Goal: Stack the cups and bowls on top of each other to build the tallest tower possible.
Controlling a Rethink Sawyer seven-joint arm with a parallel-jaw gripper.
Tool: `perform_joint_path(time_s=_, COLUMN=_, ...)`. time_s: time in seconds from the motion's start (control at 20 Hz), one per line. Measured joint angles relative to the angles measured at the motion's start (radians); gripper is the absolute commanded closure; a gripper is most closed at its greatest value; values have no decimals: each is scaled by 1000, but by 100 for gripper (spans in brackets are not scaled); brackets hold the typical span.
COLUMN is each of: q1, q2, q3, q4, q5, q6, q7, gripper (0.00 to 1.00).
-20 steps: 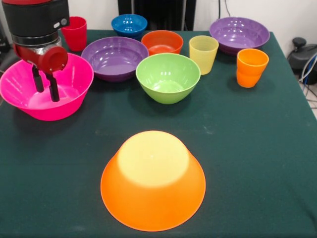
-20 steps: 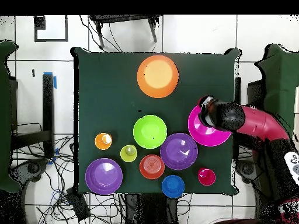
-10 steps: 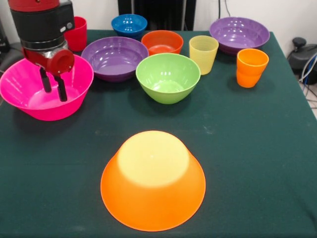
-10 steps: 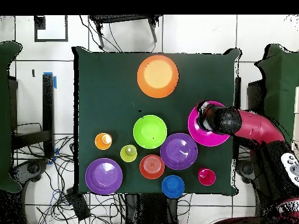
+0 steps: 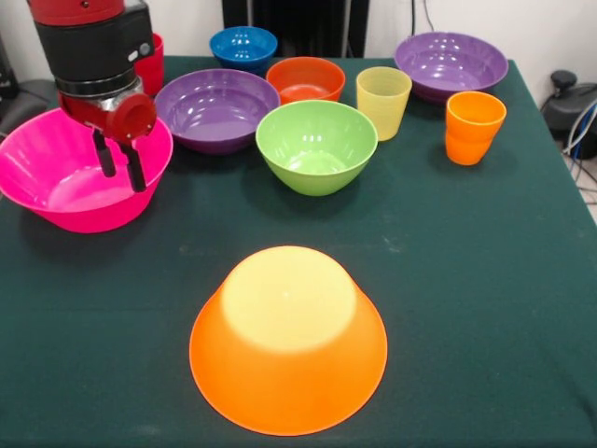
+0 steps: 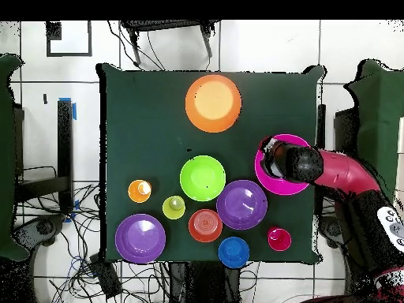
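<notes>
Pink bowl (image 5: 65,182): at a counter (image 5: 466,280) side edge, tilted.
Gripper (image 5: 119,166): fingers parted, straddling the pink bowl's inner rim.
Orange bowl (image 5: 288,338): upturned, well apart.
Overhead view: arm hides the gripper.

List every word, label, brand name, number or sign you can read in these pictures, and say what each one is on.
No readable text in either view.
The bowls, such as the hot pink bowl and the upturned orange bowl, are plain, with no print.
The cups, such as the yellow cup, carry no label.
The arm above the claw shows no legible marking.
The green tablecloth is unmarked.
</notes>
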Motion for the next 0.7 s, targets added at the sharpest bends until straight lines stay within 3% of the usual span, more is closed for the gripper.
perform_joint_path(time_s=0.7, q1=0, q2=-53, q3=51, q4=35, q5=0, q6=0, q7=0, gripper=0)
